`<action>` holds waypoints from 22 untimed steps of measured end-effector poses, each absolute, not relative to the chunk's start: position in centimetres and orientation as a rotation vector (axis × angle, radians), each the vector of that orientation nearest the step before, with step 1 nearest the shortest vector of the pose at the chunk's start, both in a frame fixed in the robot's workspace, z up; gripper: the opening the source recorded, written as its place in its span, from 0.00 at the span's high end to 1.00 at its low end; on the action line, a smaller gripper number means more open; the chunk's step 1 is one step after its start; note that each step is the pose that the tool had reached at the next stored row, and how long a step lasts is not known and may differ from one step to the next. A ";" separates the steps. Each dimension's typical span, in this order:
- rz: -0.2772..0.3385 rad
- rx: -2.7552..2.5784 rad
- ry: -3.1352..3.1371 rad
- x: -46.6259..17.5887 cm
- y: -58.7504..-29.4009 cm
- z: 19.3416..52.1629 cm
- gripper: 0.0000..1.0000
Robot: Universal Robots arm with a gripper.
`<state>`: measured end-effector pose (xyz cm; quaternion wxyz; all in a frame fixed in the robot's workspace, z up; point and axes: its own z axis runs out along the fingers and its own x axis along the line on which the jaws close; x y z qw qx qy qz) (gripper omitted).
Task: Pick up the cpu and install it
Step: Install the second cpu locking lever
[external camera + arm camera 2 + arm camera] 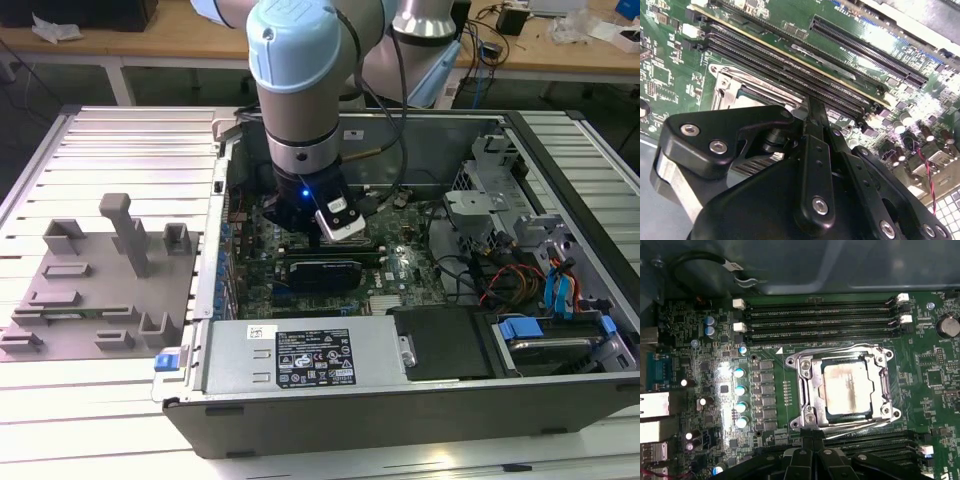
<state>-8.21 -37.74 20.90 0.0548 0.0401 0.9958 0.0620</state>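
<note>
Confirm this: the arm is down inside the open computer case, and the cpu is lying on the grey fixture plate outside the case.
Not quite. The arm is inside the case, but the cpu sits in the motherboard socket frame, as the first wrist view shows, not on the grey fixture plate.

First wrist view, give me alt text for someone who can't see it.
A silvery cpu sits inside the metal socket frame on a green motherboard, with black memory slots beyond it. The arm's black gripper hangs beside the frame.
</note>
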 end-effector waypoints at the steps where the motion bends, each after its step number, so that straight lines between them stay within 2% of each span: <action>1: 0.194 0.122 3.022 -8.3 -37.7 20.8 0.89; 15: 0.255 0.124 3.002 -8.8 -37.7 20.0 0.89; 22: 0.258 0.124 3.001 -8.8 -37.7 20.0 0.89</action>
